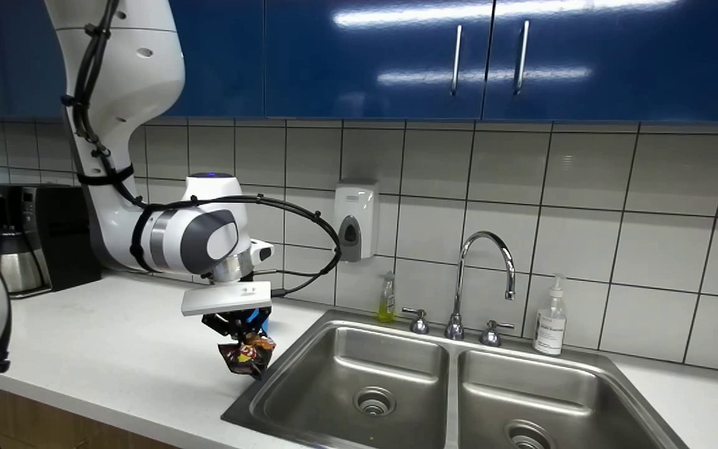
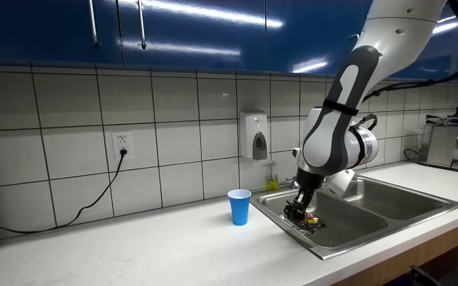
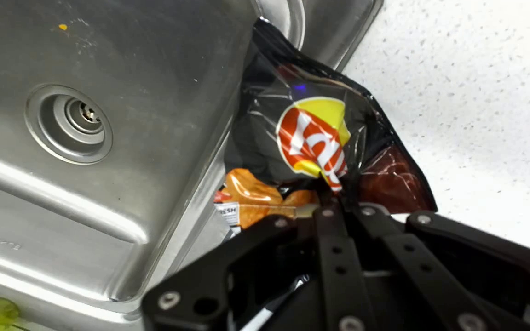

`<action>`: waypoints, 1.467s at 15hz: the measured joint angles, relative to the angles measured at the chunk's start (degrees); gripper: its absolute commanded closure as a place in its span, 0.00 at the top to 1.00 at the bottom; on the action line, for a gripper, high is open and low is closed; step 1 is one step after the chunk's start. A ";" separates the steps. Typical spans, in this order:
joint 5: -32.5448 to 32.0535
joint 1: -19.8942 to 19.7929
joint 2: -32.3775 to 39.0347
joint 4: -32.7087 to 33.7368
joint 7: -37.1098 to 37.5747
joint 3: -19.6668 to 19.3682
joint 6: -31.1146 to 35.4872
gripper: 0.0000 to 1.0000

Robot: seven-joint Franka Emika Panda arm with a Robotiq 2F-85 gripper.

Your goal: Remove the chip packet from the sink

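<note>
One chip packet hangs pinched in the fingers over the edge of the sink; so small a hold on glossy film might slip, dropping it in. In an exterior view: left of the fingers, one coffee maker; behind, one cup; rightward, two basins, one dispenser, one bottle, one faucet, one pump bottle.

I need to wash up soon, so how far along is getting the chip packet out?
Done: the Lay's chip packet is gripped and looks raised out of the basin. In hand: the gripper holds it; in the wrist view it overlaps both sink rim and speckled countertop. Left: probably moving it fully past the rim, setting it down and letting go.
</note>
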 measured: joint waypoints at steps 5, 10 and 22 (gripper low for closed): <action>0.00 0.00 0.07 0.00 0.00 0.00 0.00 0.01; -0.02 0.71 2.26 0.69 0.00 0.30 0.03 0.01; -4.60 8.22 8.95 5.96 3.25 0.62 0.13 0.01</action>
